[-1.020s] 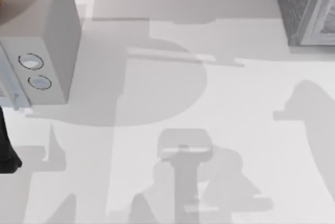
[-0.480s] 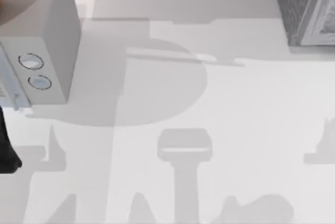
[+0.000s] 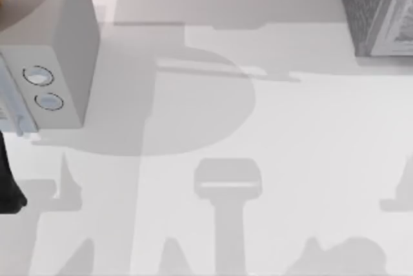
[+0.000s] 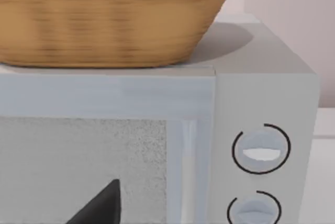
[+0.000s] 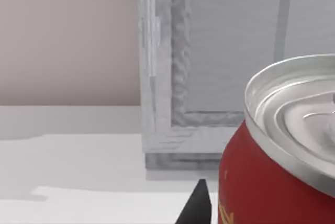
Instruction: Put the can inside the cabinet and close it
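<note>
The red can (image 5: 272, 182), with its silver top, sits very near the right wrist camera, and my right gripper (image 5: 261, 214) is shut on it; one dark finger (image 5: 198, 206) lies against its side. Behind the can stands the cabinet (image 5: 230, 41), its pale framed front panel facing the can. In the top view the cabinet (image 3: 371, 5) is at the table's far right corner. My left arm (image 3: 8, 186) is parked at the left edge, and a dark part of my left gripper (image 4: 100, 209) faces the white box.
A white box with two round dials (image 3: 58, 37) stands at the far left of the table, with a wicker basket (image 4: 104, 14) on top of it. Arm shadows lie across the white tabletop (image 3: 290, 128).
The shadow of my right arm has slid to the right and toward the table's front edge. The left arm, the white box and the cabinet have not moved.
</note>
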